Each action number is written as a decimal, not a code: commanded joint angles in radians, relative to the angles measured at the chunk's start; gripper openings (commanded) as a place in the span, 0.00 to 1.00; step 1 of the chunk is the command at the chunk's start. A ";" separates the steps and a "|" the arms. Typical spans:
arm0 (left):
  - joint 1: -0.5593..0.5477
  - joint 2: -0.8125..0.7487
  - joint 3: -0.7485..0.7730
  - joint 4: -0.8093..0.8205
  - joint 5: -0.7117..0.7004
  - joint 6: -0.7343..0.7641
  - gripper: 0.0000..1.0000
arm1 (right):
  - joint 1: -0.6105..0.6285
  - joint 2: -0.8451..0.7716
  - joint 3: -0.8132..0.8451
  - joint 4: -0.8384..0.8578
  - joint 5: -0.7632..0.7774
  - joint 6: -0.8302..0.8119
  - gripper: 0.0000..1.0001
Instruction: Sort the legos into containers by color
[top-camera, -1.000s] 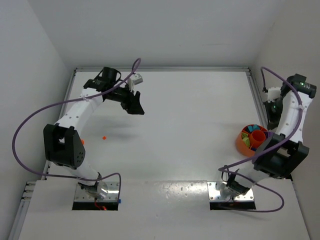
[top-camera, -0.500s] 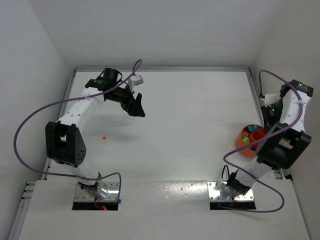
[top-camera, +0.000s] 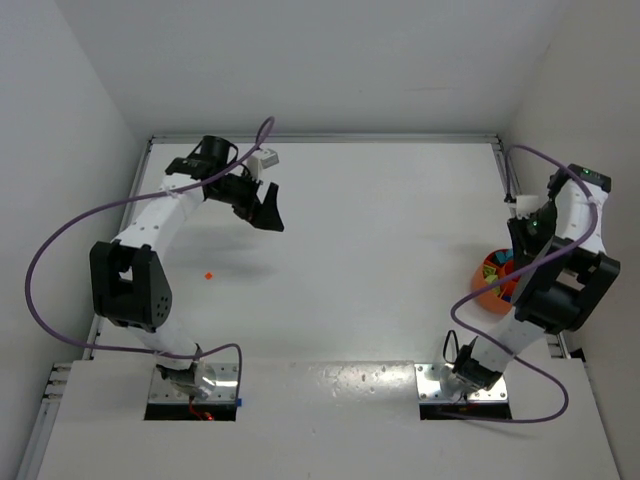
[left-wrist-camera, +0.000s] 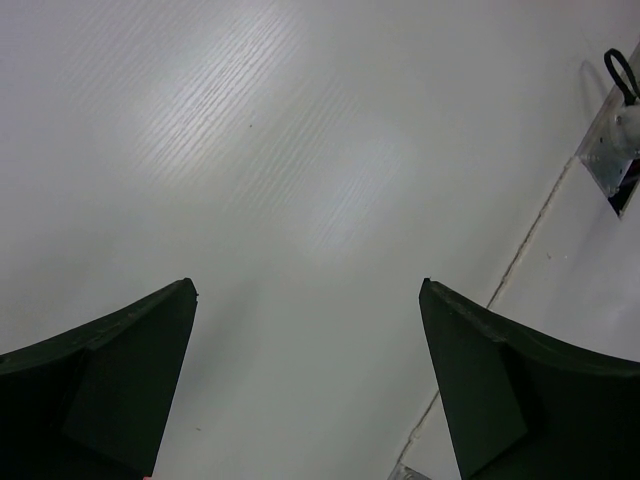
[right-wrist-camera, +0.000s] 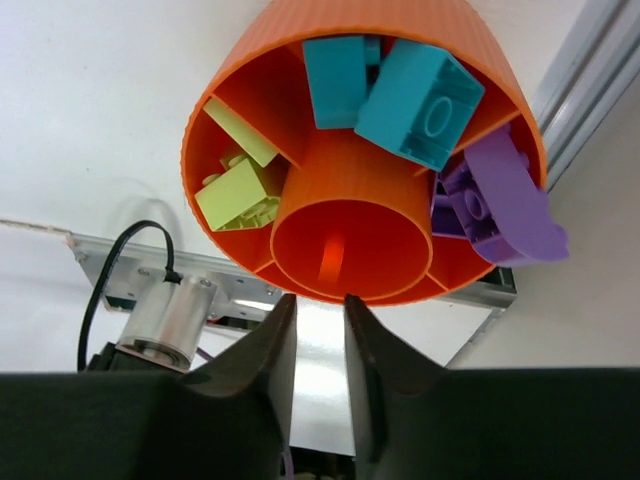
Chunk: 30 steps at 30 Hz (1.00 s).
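Observation:
The orange bowl (right-wrist-camera: 370, 18) (top-camera: 488, 287) stands at the table's right edge. Its ring compartments hold cyan legos (right-wrist-camera: 420, 95), lime green legos (right-wrist-camera: 237, 195) and purple legos (right-wrist-camera: 495, 195). A brighter orange strip shows inside the central cup (right-wrist-camera: 350, 240); I cannot tell whether it is a brick. My right gripper (right-wrist-camera: 320, 300) (top-camera: 518, 250) hangs just above the cup's rim, its fingers slightly apart with nothing between them. One tiny orange lego (top-camera: 209, 275) lies on the table at the left. My left gripper (left-wrist-camera: 308, 290) (top-camera: 268, 208) is wide open over bare table, far behind that brick.
An aluminium rail (right-wrist-camera: 590, 70) runs along the table edge right beside the bowl. The right arm's metal base plate (right-wrist-camera: 110, 270) and motor (right-wrist-camera: 170, 320) show below the bowl. A mounting plate (left-wrist-camera: 615, 150) and the table seam lie to the left gripper's right.
The right arm swung left over the bowl and its jaws have parted a little. The left gripper opened wider and drew slightly back to the left.

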 joint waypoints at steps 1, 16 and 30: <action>0.050 -0.020 0.041 -0.010 -0.012 -0.004 1.00 | 0.014 0.002 -0.004 -0.057 -0.015 -0.002 0.27; 0.265 -0.185 -0.158 -0.206 -0.130 0.321 0.79 | 0.199 0.048 0.260 -0.056 -0.296 0.019 0.29; 0.354 -0.281 -0.559 0.030 -0.462 0.501 0.74 | 0.556 0.253 0.340 0.139 -0.437 0.265 0.27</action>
